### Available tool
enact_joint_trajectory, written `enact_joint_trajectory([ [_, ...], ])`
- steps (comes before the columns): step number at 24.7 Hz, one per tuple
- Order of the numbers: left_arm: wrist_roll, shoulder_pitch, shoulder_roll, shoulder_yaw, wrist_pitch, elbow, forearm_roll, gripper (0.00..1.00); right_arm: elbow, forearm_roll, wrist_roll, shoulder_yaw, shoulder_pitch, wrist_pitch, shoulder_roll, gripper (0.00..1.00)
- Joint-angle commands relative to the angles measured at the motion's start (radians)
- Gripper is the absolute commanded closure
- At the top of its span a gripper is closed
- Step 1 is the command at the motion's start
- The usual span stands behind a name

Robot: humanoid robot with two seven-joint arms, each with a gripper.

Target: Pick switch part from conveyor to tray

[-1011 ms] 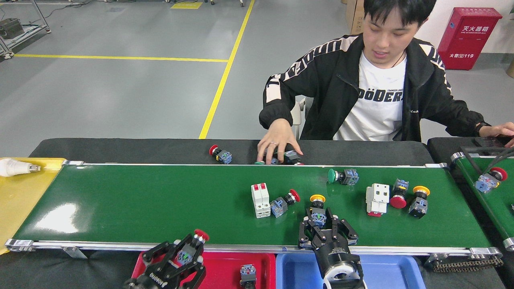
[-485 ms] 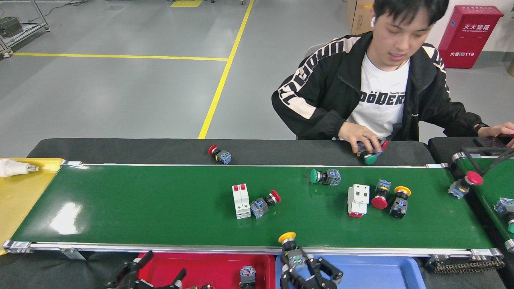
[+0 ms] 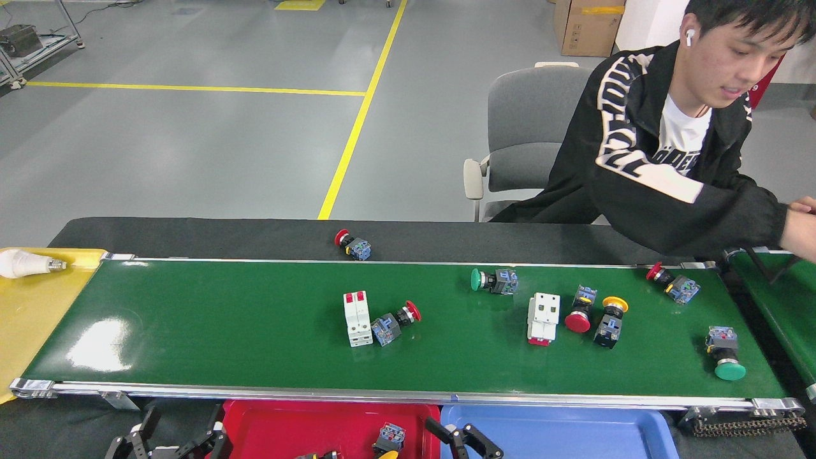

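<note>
The conveyor (image 3: pixel 223 325) carries several switch parts: a white breaker (image 3: pixel 357 317) touching a red-button switch (image 3: pixel 395 322), a green-button switch (image 3: pixel 494 280), a second white breaker (image 3: pixel 543 317), a red mushroom switch (image 3: pixel 579 309), a yellow-button switch (image 3: pixel 611 320), another red-button one (image 3: pixel 673 284) and a green one (image 3: pixel 725 352). Below the belt lie a red tray (image 3: pixel 287 424), holding a blue-bodied switch (image 3: pixel 389 438), and a blue tray (image 3: pixel 574 433). Only the fingertips of my left gripper (image 3: pixel 175 437) and right gripper (image 3: pixel 464 437) show at the bottom edge. Both are spread, with nothing between them.
A person (image 3: pixel 669 159) sits beyond the belt at the right, one arm stretched toward a second green belt (image 3: pixel 774 299). A red-button switch (image 3: pixel 352 245) lies on the black cloth behind the conveyor. A yellow tray (image 3: pixel 25 319) with a light bulb (image 3: pixel 25 263) sits at the left end.
The belt carried the parts leftward, and two more arrived at its right end. My right gripper pulled back from the belt and no longer holds the yellow-button switch. The person shifted right.
</note>
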Motion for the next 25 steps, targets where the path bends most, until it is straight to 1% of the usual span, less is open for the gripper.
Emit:
enact_joint_trajectory([
  [1, 0.004, -0.048, -0.005, -0.027, 0.04, 0.051, -0.046, 0.0, -0.015, -0.007, -0.008, -0.074, -0.019, 0.047, 0.015, 0.04],
  [3, 0.004, -0.111, -0.005, -0.062, 0.065, 0.114, -0.06, 0.0, -0.015, -0.007, -0.018, -0.145, -0.024, 0.15, 0.014, 0.06],
  [5, 0.004, -0.145, -0.004, -0.09, 0.089, 0.154, -0.062, 0.0, -0.015, -0.005, -0.034, -0.2, -0.024, 0.245, 0.008, 0.06],
  [7, 0.004, -0.175, -0.004, -0.113, 0.111, 0.186, -0.063, 0.0, -0.014, -0.005, -0.047, -0.264, -0.013, 0.306, -0.009, 0.04],
  [9, 0.002, -0.2, -0.002, -0.136, 0.118, 0.203, -0.063, 0.0, -0.015, -0.005, -0.057, -0.307, 0.008, 0.317, -0.028, 0.04],
  [11, -0.001, -0.217, -0.004, -0.147, 0.121, 0.218, -0.068, 0.0, -0.015, -0.005, -0.061, -0.336, 0.041, 0.317, -0.029, 0.04],
  [13, -0.004, -0.234, -0.007, -0.148, 0.123, 0.235, -0.081, 0.0, -0.015, -0.005, -0.064, -0.344, 0.071, 0.317, -0.031, 0.04],
  [15, -0.004, -0.249, -0.007, -0.151, 0.129, 0.25, -0.085, 0.0, -0.015, -0.005, -0.077, -0.344, 0.082, 0.317, -0.032, 0.04],
  [17, -0.004, -0.264, -0.007, -0.157, 0.132, 0.27, -0.085, 0.0, -0.015, 0.001, -0.107, -0.342, 0.082, 0.317, -0.032, 0.06],
  [19, -0.006, -0.289, -0.008, -0.162, 0.134, 0.292, -0.085, 0.0, -0.014, 0.018, -0.11, -0.336, 0.064, 0.323, -0.023, 0.09],
  [20, -0.004, -0.296, -0.008, -0.164, 0.134, 0.299, -0.085, 0.0, -0.014, 0.035, -0.11, -0.33, 0.056, 0.336, -0.017, 0.1],
  [21, -0.006, -0.304, -0.01, -0.164, 0.134, 0.305, -0.085, 0.0, -0.014, 0.072, -0.11, -0.303, 0.036, 0.366, -0.002, 0.1],
  [23, -0.006, -0.309, -0.011, -0.181, 0.134, 0.309, -0.085, 0.0, 0.014, 0.136, -0.109, -0.186, -0.025, 0.5, 0.004, 0.1],
  [25, -0.007, -0.312, -0.011, -0.191, 0.138, 0.31, -0.085, 0.0, 0.077, 0.161, -0.107, -0.059, -0.093, 0.653, 0.003, 0.08],
])
